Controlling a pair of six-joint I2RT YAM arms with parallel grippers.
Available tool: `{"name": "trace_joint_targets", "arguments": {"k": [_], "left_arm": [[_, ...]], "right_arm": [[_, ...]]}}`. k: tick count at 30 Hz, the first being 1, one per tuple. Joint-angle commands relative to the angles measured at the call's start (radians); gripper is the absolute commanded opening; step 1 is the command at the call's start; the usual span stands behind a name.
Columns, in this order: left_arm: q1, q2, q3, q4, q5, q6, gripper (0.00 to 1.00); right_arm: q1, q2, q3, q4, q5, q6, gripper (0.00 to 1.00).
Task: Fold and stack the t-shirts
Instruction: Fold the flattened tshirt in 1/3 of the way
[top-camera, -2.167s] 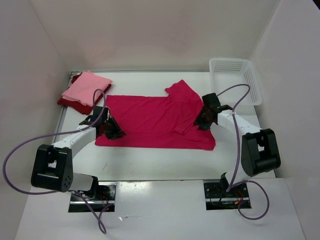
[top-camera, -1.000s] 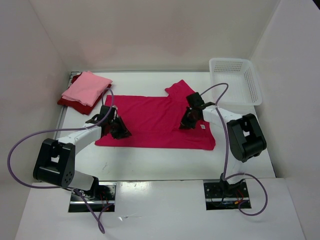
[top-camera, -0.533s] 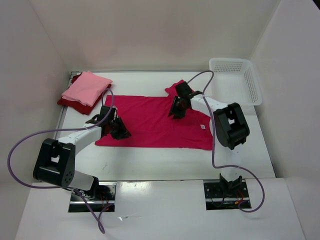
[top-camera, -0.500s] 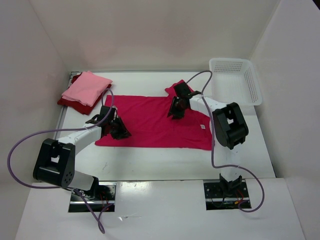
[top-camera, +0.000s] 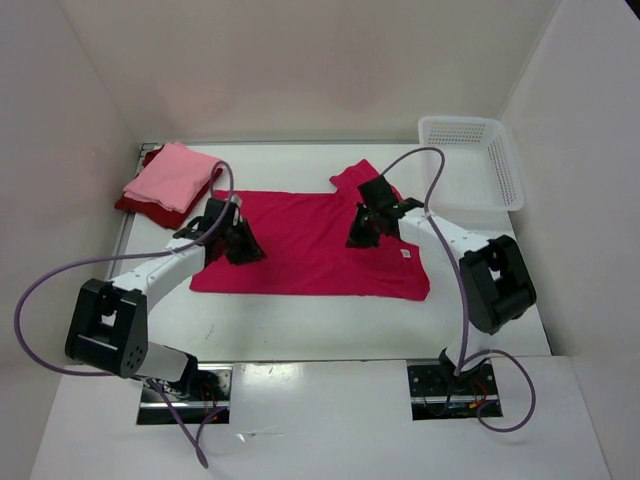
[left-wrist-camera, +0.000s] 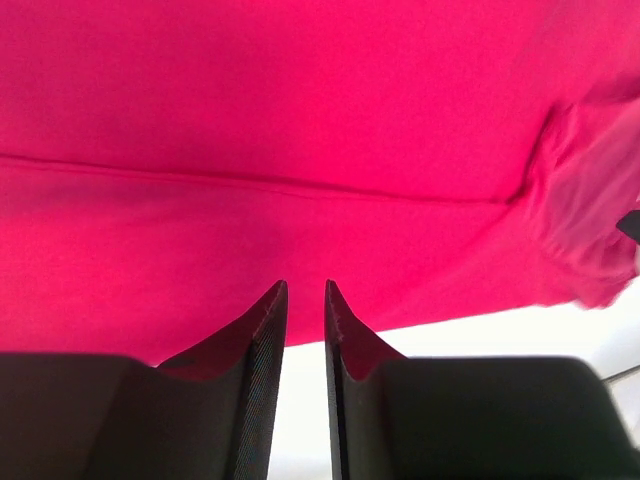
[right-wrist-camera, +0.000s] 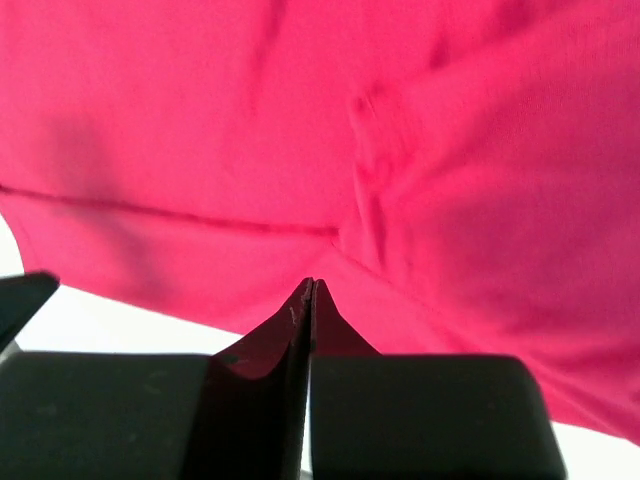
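Since the left gripper (top-camera: 245, 245) hung with jaws a slit apart and the right gripper (top-camera: 359, 234) clenched on nothing visible, folding the crimson-magenta shirt (top-camera: 300, 252) called for firm edge pinches.

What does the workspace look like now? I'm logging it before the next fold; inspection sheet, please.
Surface: white table.
Job's things: crimson shirt spread mid-table; pink shirt folded on dark red shirt, far left.
Clutter: white basket, far right.
Hands: left hand slightly open, right hand shut, both over crimson shirt.
Cables: purple cables loop from both arms.
Surroundings: white walls.
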Motion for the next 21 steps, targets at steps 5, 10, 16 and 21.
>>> {"name": "trace_joint_targets", "arguments": {"k": [5,10,16,21], "left_arm": [[-0.131,0.125,0.074,-0.019,-0.051,0.054,0.28],[-0.181,0.193,0.112,-0.054,-0.124,0.096,0.27],[-0.147,0.264,0.005,-0.072,-0.035,0.059,0.27],[-0.138,0.253,-0.09,-0.11,0.056,0.01,0.27]], "right_arm": [[0.093,0.018,-0.106,0.091,-0.055,0.029,0.0],[0.125,0.079,-0.066,0.1,-0.055,0.029,0.0],[0.156,0.122,-0.115,0.11,-0.035,0.029,0.0],[0.187,0.086,-0.214,0.136,-0.044,0.049,0.0]]}}
